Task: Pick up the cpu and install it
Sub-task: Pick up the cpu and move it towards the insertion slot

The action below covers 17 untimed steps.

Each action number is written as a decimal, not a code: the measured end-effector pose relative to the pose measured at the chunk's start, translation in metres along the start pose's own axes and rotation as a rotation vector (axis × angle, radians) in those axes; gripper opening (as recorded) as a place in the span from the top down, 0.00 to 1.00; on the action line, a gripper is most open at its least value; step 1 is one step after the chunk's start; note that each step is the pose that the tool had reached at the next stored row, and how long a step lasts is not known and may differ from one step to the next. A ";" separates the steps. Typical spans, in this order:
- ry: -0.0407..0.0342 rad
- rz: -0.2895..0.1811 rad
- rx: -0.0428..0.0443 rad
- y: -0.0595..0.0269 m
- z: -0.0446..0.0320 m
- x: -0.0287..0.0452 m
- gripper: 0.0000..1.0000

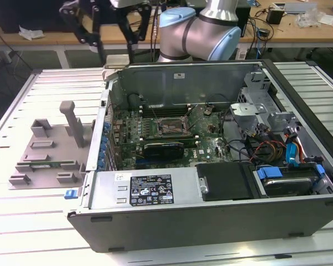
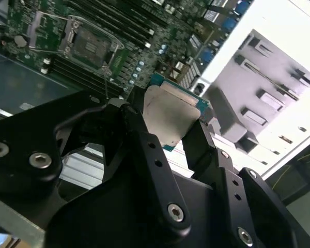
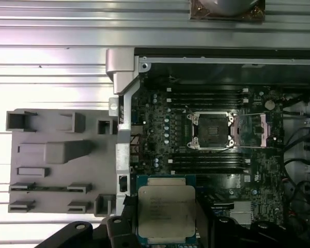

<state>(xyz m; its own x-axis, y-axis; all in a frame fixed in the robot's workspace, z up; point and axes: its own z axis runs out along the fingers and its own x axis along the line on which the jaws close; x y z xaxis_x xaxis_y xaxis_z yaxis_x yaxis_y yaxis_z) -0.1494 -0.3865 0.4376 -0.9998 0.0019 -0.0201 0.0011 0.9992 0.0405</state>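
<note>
The cpu [image 3: 166, 209] is a small flat square chip with a silvery-grey top and a green edge. My gripper [image 3: 166, 230] is shut on it, one black finger [image 3: 120, 227] on each side. In the second wrist view the cpu [image 2: 170, 116] sits tilted between the fingers of the gripper [image 2: 168, 129]. In the exterior view the gripper [image 1: 108, 32] hangs high above the back left corner of the open computer case [image 1: 183, 221]. The open metal-framed socket [image 1: 169, 124] lies on the motherboard, also seen as the socket [image 3: 211, 130] and the socket [image 2: 88, 44], well apart from the chip.
A grey plastic fixture [image 1: 50, 147] lies on the slatted table at the exterior view's left of the case. Inside the case are a black expansion card [image 1: 164, 148], a power supply [image 1: 150, 188], cables and drive bays [image 1: 283, 138]. The case walls stand up around the board.
</note>
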 end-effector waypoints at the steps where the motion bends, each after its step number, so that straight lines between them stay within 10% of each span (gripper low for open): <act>1: 0.0004 0.000 0.0001 0.0000 0.0001 -0.0047 0.46; 9: 0.0033 0.000 0.0000 -0.0002 0.0009 -0.0461 0.46; 17: 0.0036 0.000 -0.0001 -0.0002 0.0011 -0.0540 0.46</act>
<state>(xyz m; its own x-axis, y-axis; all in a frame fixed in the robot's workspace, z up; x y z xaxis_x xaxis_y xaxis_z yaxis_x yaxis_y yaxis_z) -0.0954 -0.3868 0.4376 -0.9999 0.0020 -0.0165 0.0013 0.9992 0.0406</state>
